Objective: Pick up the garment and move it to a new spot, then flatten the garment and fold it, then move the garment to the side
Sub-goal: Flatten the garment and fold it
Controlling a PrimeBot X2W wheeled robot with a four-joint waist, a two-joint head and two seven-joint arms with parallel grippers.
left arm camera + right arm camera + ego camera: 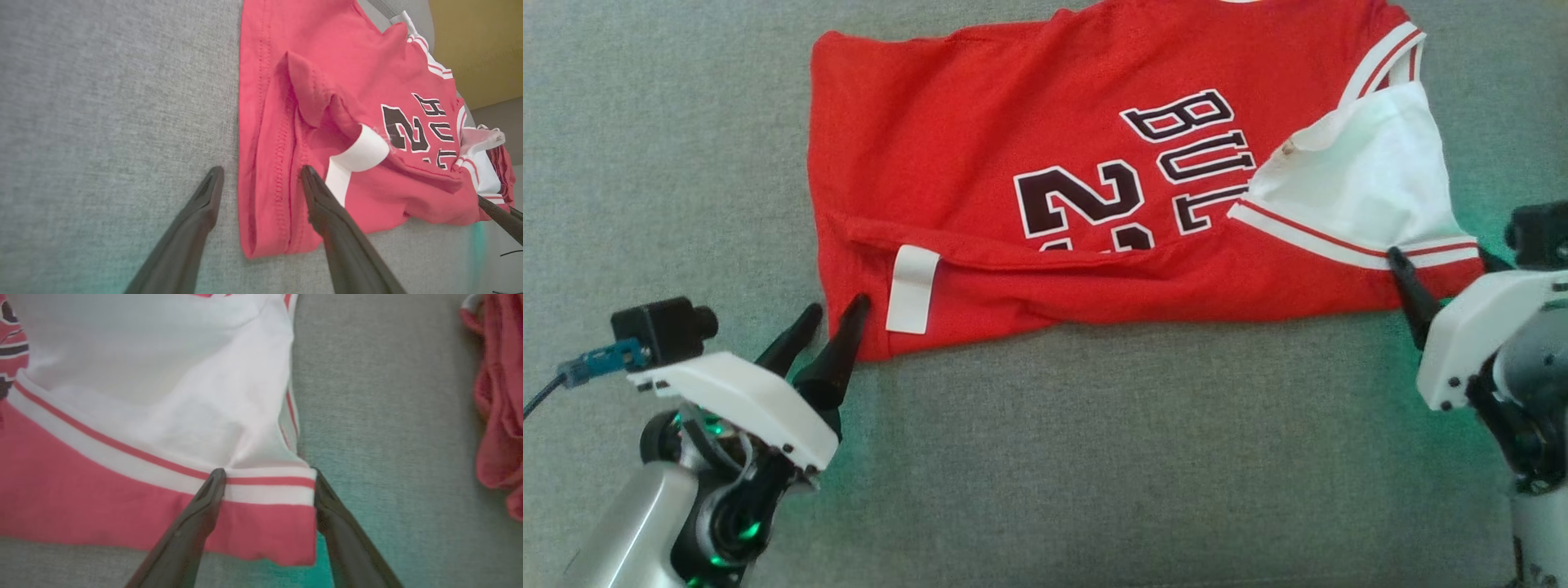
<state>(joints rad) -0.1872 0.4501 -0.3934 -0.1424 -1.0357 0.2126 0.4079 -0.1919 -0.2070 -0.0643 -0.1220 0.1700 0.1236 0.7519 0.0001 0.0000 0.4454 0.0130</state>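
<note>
On grey fabric surface (pixel 1094 449), red jersey (pixel 980 139) lies flat, near edge folded over its number. Left gripper (pixel 261 169) at hem corner, right gripper (pixel 266 473) at sleeve corner, both spread, gripping nothing. Likely first fold made; more folds, side move pending.

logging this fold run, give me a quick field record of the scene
garment: red jersey, near edge folded over its number
surface: grey fabric
left fingers: open, astride the hem corner
right fingers: open, astride the striped armhole trim
white tag: on the fold beside the hem
</note>
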